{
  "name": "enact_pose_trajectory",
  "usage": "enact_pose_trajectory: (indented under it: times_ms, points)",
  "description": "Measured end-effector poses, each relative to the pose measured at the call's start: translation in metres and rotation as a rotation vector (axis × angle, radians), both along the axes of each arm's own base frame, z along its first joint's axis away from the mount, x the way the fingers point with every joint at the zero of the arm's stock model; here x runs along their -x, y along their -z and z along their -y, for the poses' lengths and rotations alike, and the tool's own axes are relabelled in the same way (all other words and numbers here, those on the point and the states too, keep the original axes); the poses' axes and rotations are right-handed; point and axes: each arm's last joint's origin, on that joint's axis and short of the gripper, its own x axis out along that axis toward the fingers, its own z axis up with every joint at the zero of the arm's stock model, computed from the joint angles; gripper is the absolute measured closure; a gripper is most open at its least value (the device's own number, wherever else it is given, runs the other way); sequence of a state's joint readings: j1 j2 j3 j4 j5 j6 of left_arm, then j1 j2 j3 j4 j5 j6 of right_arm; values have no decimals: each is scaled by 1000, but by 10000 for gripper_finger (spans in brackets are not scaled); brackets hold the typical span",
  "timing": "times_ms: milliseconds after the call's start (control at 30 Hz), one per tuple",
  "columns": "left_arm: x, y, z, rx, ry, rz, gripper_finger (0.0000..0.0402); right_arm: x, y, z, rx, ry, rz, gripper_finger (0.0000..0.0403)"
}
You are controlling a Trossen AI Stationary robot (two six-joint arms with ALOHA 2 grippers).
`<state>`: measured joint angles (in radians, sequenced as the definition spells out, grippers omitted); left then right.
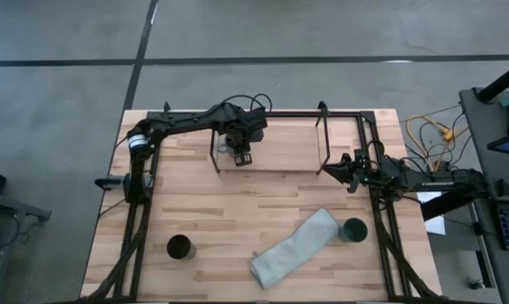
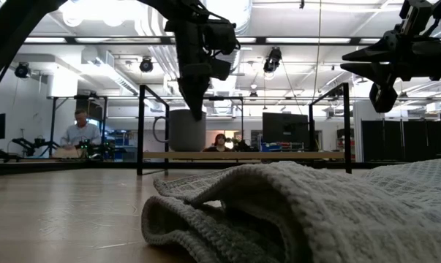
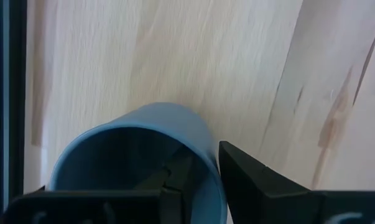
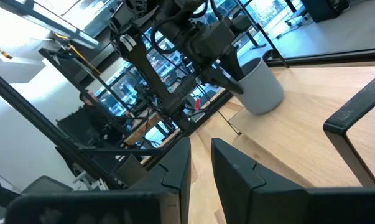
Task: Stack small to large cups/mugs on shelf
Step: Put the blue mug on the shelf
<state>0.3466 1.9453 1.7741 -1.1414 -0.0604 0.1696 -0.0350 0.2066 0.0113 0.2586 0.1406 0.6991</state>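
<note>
The grey-blue mug stands upright at the left end of the shelf, a light-wood board in thin black rods at the table's far side. My left gripper reaches down into the mug and is shut on its wall. The black cup stands on the tabletop near the front left. The dark teal cup stands at the front right, next to the cloth. My right gripper hovers empty off the shelf's right end, its fingers a narrow gap apart. My left gripper pinches the mug's wall at the rim, one finger inside the mug and one outside. The fingers come from above, pointing down, on the side away from the handle. The mug is upright, its base on the shelf board.
A grey-green cloth lies crumpled on the tabletop between the two loose cups. The shelf's black upright rods stand at its ends. People sit in the room beyond the table.
</note>
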Motion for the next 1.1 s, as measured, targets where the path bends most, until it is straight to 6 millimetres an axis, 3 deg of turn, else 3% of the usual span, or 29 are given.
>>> enact_pose_trajectory:
  times_ms: [767, 1100]
  points:
    - [-2, -2, 0, -12, 23, 24, 344, 0, 0, 0, 0, 0, 0, 344]
    - [4, -18, 1, -11, 19, 12, 344, 0, 0, 0, 0, 0, 0, 344]
